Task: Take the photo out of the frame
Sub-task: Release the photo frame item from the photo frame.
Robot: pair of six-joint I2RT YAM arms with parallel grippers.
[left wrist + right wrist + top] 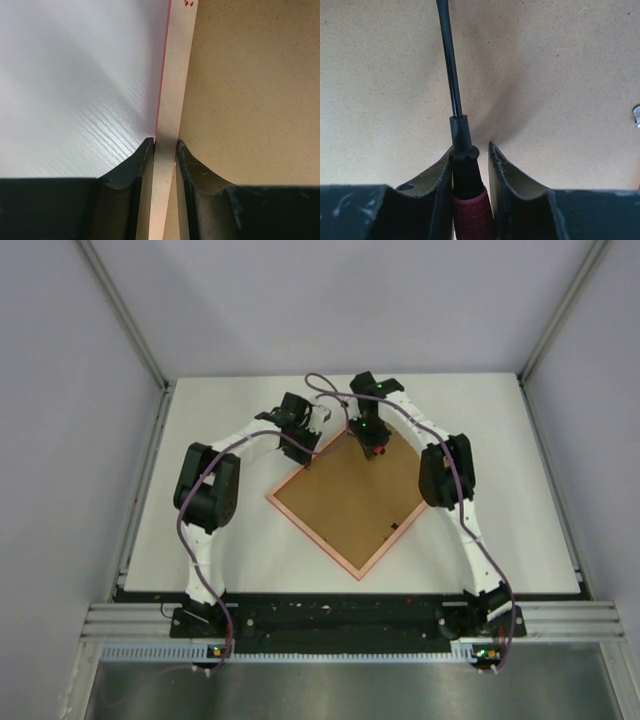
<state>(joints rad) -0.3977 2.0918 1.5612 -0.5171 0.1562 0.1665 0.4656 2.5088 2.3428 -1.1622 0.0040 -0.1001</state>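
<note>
Now, left gripper (164,141): jaws squeeze the frame (176,75) edge between them.
right gripper (471,147): jaws hold the screwdriver (461,145) between them.

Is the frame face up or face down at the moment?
Face down: the frame shows its brown back with a reddish rim in the top view. No photo is visible.

Left gripper on frame edge, right tool (471,146) at frame (350,502) corner; bare table (500,540) around

I see the white tabletop (500,440) carrying the frame (350,502), which lies flat near its middle, brown back up, turned cornerwise like a diamond.
</note>
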